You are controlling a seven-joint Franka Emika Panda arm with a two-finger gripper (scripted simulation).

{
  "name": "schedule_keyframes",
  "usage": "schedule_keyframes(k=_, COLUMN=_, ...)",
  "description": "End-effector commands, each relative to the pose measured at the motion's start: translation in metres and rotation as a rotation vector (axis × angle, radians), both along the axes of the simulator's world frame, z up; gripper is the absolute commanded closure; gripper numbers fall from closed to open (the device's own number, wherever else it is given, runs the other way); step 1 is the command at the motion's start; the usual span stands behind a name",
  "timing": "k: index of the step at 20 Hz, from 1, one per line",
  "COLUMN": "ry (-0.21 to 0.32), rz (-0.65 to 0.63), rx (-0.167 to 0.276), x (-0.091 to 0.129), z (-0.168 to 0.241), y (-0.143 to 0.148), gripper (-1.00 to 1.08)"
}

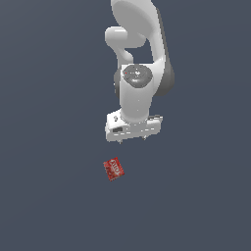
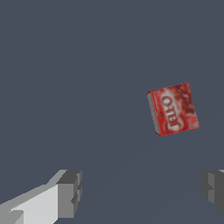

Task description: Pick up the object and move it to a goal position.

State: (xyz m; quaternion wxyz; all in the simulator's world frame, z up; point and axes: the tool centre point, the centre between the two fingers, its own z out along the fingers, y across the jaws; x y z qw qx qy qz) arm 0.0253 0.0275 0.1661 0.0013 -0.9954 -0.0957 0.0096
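The object, a small red box [image 1: 113,168] with whitish label markings, lies flat on the dark grey floor. It also shows in the wrist view [image 2: 173,109], face up and slightly turned. My white gripper [image 1: 132,139] hangs above the floor, pointing down, a little toward the exterior view's right of the box and farther back. It is apart from the box. In the wrist view its two grey fingertips [image 2: 70,192] stand wide apart with nothing between them, so my gripper [image 2: 142,190] is open and empty.
The white arm [image 1: 139,59] rises behind the gripper. Only the plain dark grey floor [image 1: 49,196] surrounds the box.
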Motion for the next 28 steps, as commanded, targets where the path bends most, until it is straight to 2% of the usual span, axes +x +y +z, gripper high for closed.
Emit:
schedule_keyframes(k=1, ry=-0.002, rz=0.029, rx=0.001, x=0.01, z=-0.011, y=-0.01, gripper=-0.92)
schedule_keyframes(k=8, ry=-0.011, rz=0.136, rx=0.002, x=0.042, z=-0.054, y=-0.045, gripper=-0.92)
schedule_keyframes(k=13, ry=-0.016, rz=0.193, rx=0.002, x=0.056, z=-0.08, y=-0.066, gripper=-0.92)
schedule_keyframes(k=20, ry=-0.019, rz=0.235, rx=0.002, x=0.064, z=-0.099, y=-0.082, gripper=-0.92)
schedule_keyframes(k=28, ry=-0.018, rz=0.235, rx=0.002, x=0.064, z=-0.106, y=-0.083, gripper=-0.92)
